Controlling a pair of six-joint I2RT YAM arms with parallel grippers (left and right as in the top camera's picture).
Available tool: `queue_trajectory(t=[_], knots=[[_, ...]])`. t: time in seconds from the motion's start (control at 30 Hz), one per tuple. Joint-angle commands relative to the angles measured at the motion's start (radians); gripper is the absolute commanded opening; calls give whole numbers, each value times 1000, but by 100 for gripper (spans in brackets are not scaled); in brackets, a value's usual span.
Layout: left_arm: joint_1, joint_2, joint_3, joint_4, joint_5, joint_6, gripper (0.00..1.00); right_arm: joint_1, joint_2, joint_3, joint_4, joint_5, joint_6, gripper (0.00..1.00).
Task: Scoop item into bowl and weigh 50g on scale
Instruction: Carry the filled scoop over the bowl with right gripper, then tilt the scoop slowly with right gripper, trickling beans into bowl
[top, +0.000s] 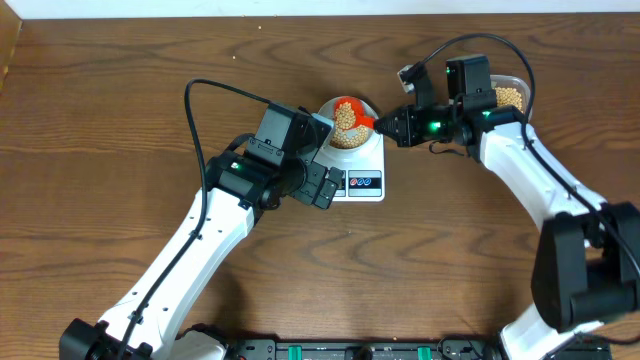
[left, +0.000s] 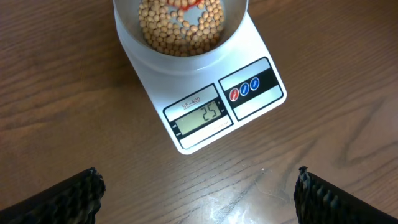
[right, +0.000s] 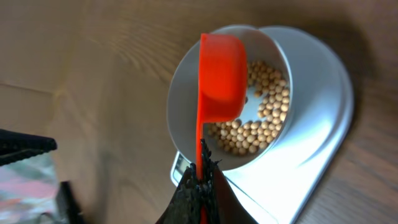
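At the bottom corners of the left wrist view the left gripper (left: 198, 196) is spread wide, its dark fingertips (left: 74, 196) far apart above bare wooden table (left: 56, 93) and holding nothing. Just beyond it lies the scale (left: 186, 81), turned at an angle, its grey display (left: 200, 116) reading 25, with round red and blue buttons (left: 244, 89) to the right of it. The bowl (left: 127, 28) sits on the scale's platform at the top edge of that frame, and the beans (left: 180, 34) cover part of its floor. At the bottom centre of the right wrist view the right gripper (right: 200, 186) is pressed together on the thin handle of an orange-red scoop (right: 221, 78). The scoop's cup reaches over the left part of the bowl, with the beans to its right and below. Farther off, at the upper right of the overhead view, a clear tub (top: 512, 95) holds more beans behind the right arm.
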Motion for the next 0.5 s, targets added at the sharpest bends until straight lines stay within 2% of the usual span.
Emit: queue_trajectory(t=[0.0, 0.47], knots=[[5, 8, -2, -1, 9, 7, 100, 31, -81, 8, -9, 155, -56, 1], [5, 8, -2, -1, 9, 7, 100, 62, -100, 8, -34, 208, -145, 2]])
